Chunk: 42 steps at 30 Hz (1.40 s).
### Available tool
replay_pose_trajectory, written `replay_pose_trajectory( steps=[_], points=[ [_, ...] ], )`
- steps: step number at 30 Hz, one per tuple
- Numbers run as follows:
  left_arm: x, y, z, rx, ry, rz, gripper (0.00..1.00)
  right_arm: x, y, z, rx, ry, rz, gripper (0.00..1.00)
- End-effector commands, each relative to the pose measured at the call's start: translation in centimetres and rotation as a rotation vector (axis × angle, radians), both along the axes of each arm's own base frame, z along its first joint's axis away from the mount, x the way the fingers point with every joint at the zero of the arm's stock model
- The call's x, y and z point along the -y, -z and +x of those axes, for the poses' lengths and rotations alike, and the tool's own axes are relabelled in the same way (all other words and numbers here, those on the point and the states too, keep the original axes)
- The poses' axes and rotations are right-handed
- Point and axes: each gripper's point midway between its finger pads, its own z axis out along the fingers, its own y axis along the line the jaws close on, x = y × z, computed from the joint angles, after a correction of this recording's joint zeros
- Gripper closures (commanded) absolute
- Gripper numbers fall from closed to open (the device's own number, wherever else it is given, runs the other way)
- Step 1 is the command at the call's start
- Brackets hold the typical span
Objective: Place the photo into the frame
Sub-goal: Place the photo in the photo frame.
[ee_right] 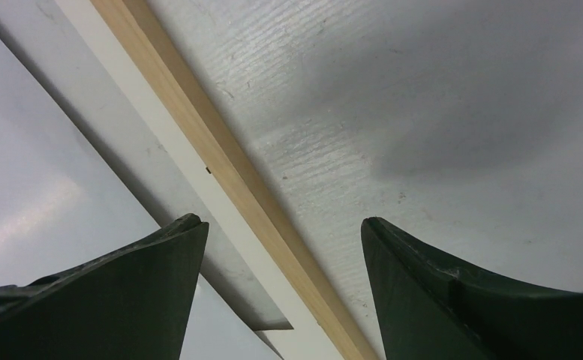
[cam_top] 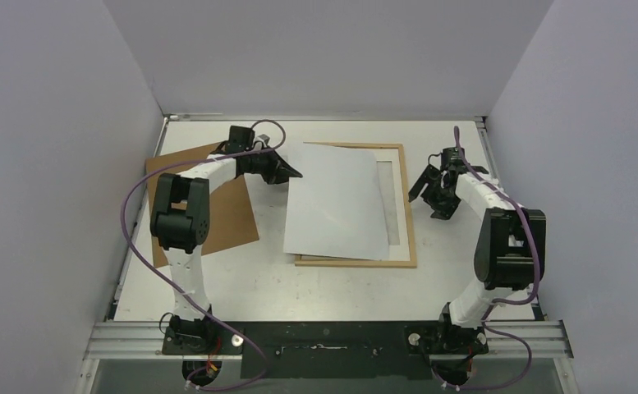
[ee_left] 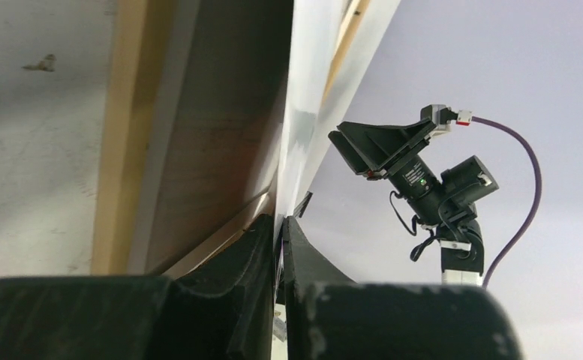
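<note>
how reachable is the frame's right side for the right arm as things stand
Likely yes: the right arm's open fingers hover right by that wooden rail, nothing between them, and the photo leaves that side of the frame uncovered.

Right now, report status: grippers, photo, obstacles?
Left gripper shut on the photo's left edge. Right gripper open, beside the frame's right rail. Photo skewed across frame, not seated. No obstacle seen.
</note>
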Motion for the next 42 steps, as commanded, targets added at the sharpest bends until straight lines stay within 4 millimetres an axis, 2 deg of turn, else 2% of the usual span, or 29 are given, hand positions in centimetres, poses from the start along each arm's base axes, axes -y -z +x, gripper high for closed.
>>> replay_pose_trajectory(
  steps=[1, 5, 10, 16, 21, 32, 42],
  points=[
    [0.4, 1.9, -0.9, 0.009, 0.062, 0.039, 0.94, -0.9, 1.4, -0.3, -0.04, -0.053, 0.033, 0.24],
    [0.9, 2.3, -0.3, 0.044, 0.049, 0.042, 0.94, -0.9, 2.4, -0.7, -0.068, -0.044, 0.037, 0.24],
    [1.9, 1.8, 0.9, 0.14, 0.076, 0.008, 0.94, -1.0, 3.3, -1.1, -0.094, -0.038, 0.041, 0.28],
    [3.3, 1.8, 0.4, 0.219, 0.161, 0.023, 0.95, -0.9, 3.9, -1.2, -0.111, -0.032, 0.036, 0.32],
    [4.2, 2.2, 0.0, 0.216, 0.196, 0.018, 0.95, -0.8, 4.4, -1.3, -0.122, -0.031, 0.031, 0.33],
    [4.5, 3.2, 0.7, 0.213, 0.212, 0.03, 0.94, -0.8, 5.0, -1.5, -0.141, -0.035, 0.029, 0.34],
    [4.0, 4.5, 1.1, 0.256, 0.267, 0.112, 0.93, -0.7, 5.1, -1.6, -0.147, -0.038, 0.023, 0.34]
  ],
)
